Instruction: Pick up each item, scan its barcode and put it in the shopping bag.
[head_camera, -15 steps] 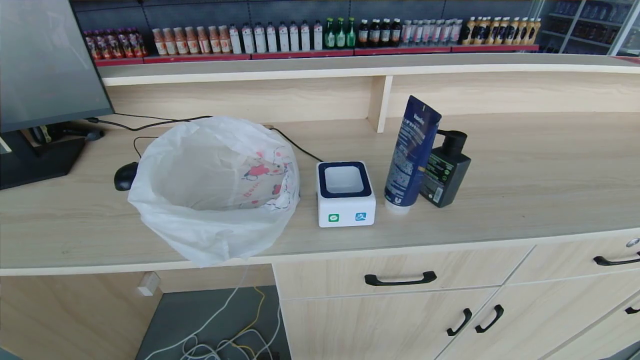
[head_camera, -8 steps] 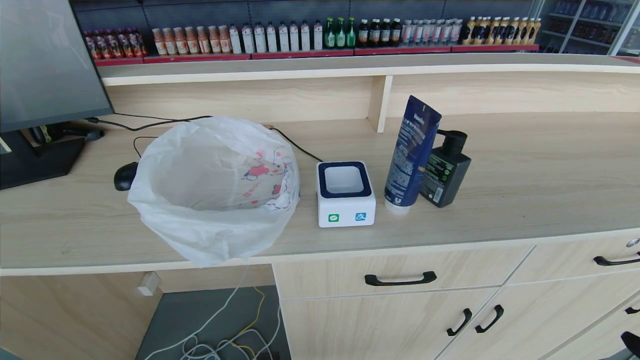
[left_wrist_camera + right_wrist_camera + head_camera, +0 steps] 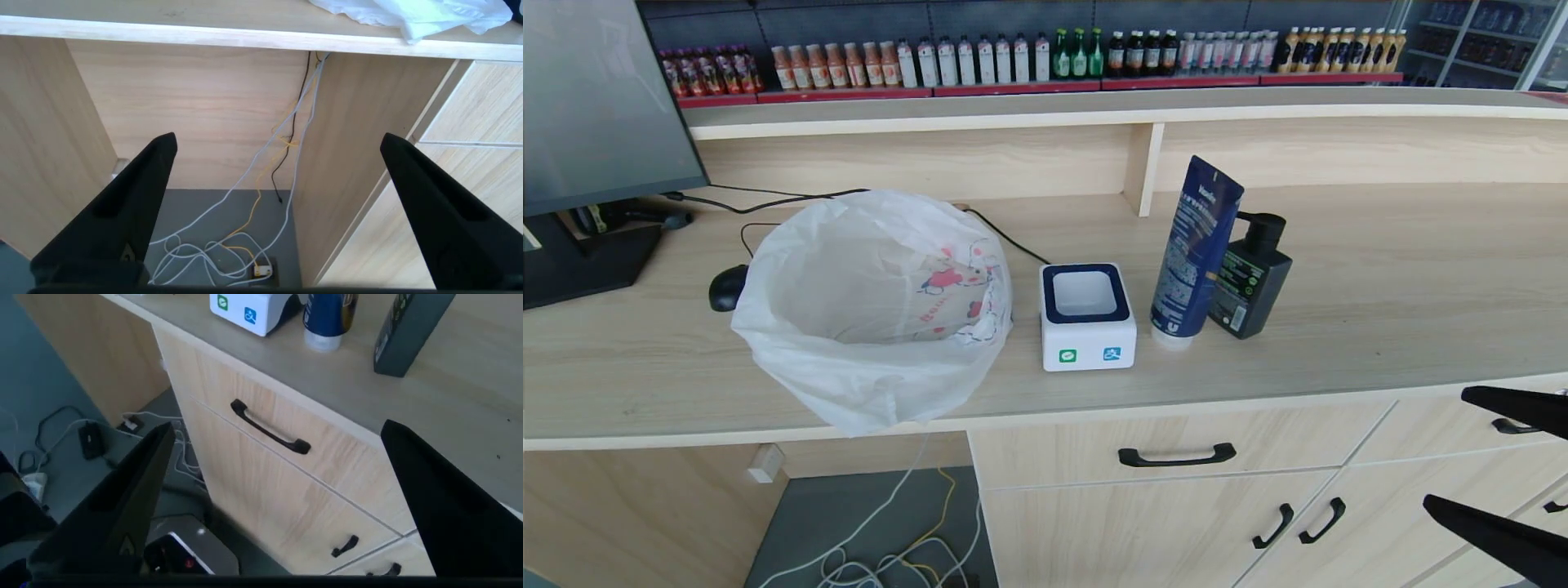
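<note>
— What do we have at our far left?

— Our left gripper [image 3: 278, 140] hangs below the edge of the counter [image 3: 163, 18], fingers spread wide with nothing between them. It faces the recess where cables [image 3: 245, 237] lie on the floor.

— And up on the counter?

— A monitor [image 3: 596, 98] stands at the left end, with a mouse [image 3: 727, 287] to its right. Just beside the mouse we see the white shopping bag [image 3: 874, 327], mouth open and its lower fold draped over the front edge. A red and pink print shows on its right side; we cannot tell whether that is on the bag or on something inside.

— Next along?

— The scanner [image 3: 1086, 317] sits just beside the bag, window facing up. To its right the blue tube [image 3: 1194, 245] stands on its cap, leaning slightly, and the black pump bottle [image 3: 1252, 278] stands upright, just to its right and a little behind, with a gap between them.

— And our right side?

— Our right gripper [image 3: 1444, 447] is low before the drawers, right of the drawer handle [image 3: 1176, 455]. It is spread wide, empty, and well apart from both items.
</note>
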